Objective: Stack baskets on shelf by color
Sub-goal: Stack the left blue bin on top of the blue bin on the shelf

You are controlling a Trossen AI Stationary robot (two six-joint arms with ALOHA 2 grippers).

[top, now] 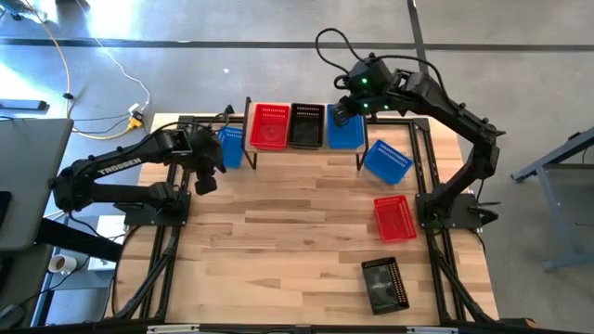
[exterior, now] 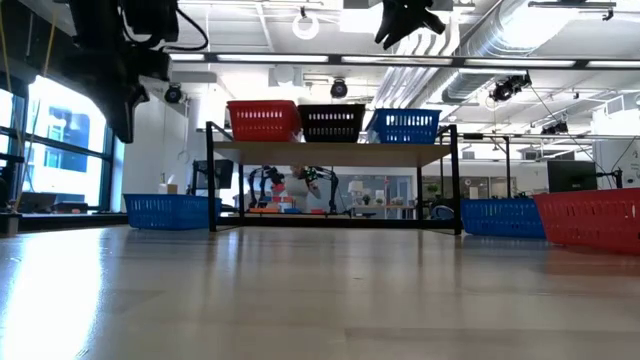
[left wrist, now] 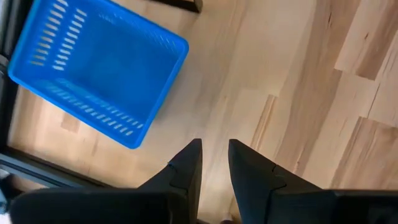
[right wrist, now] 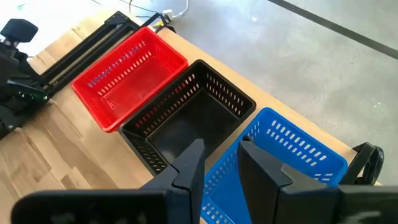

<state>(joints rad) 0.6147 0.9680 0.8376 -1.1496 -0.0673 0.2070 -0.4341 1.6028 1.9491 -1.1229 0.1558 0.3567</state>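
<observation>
The shelf (exterior: 335,152) stands at the table's far edge with a red basket (top: 269,125), a black basket (top: 305,125) and a blue basket (top: 344,130) side by side on its top. My right gripper (right wrist: 221,149) hangs open above that blue basket (right wrist: 280,155), touching nothing. My left gripper (left wrist: 214,149) points down over bare table, narrowly open and empty, just left of and nearer than another blue basket (left wrist: 93,68) that rests on the table left of the shelf (top: 231,146).
On the table's right side lie a blue basket (top: 387,160), a red basket (top: 393,218) and, near the front edge, a black basket (top: 384,283). The table's middle (top: 297,213) is bare wood. Black frame rails run along both sides.
</observation>
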